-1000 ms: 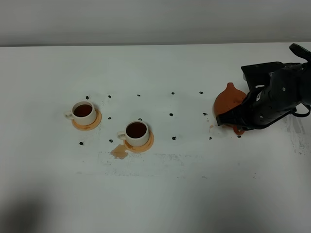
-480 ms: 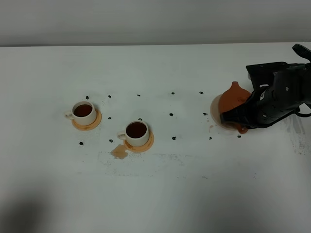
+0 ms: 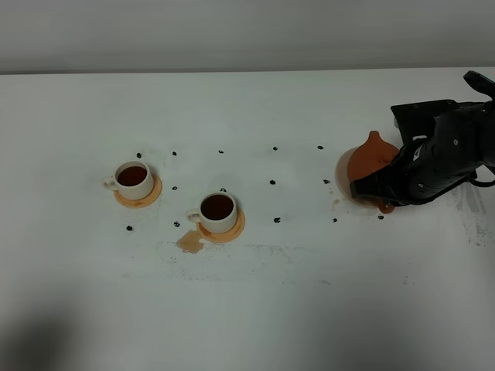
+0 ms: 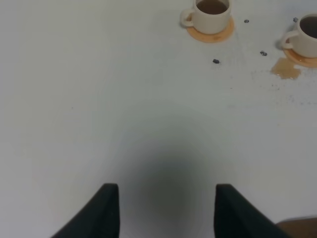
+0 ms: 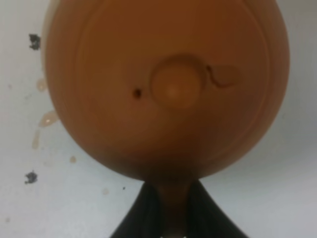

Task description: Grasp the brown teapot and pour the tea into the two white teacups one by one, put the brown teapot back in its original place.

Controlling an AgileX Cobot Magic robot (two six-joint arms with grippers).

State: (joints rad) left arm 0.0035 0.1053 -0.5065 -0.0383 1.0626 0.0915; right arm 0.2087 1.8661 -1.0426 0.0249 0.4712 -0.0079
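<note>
Both white teacups, the far one (image 3: 133, 178) and the near one (image 3: 217, 209), hold dark tea on their orange coasters, so I judge pouring finished; what remains is setting the brown teapot (image 3: 371, 158) down. My right gripper (image 5: 171, 218) pinches the pot's handle between closed fingers, seen from the wrist with the lid knob (image 5: 177, 88) directly below the camera. From the high camera the pot sits at the table's right side over the pale coaster (image 3: 340, 168), of which only a thin edge shows beside the body; whether the base already rests on it I cannot tell.

To finish well: I keep the pot level and lower until the base bears evenly. Only then do I part the fingers, slightly, so the handle is not dragged sideways. I withdraw along the handle's line, clear of the lid.

My left gripper (image 4: 163, 208) hangs with its fingers apart over bare table, holding nothing, well away from the cups and the small puddle (image 3: 189, 242).
</note>
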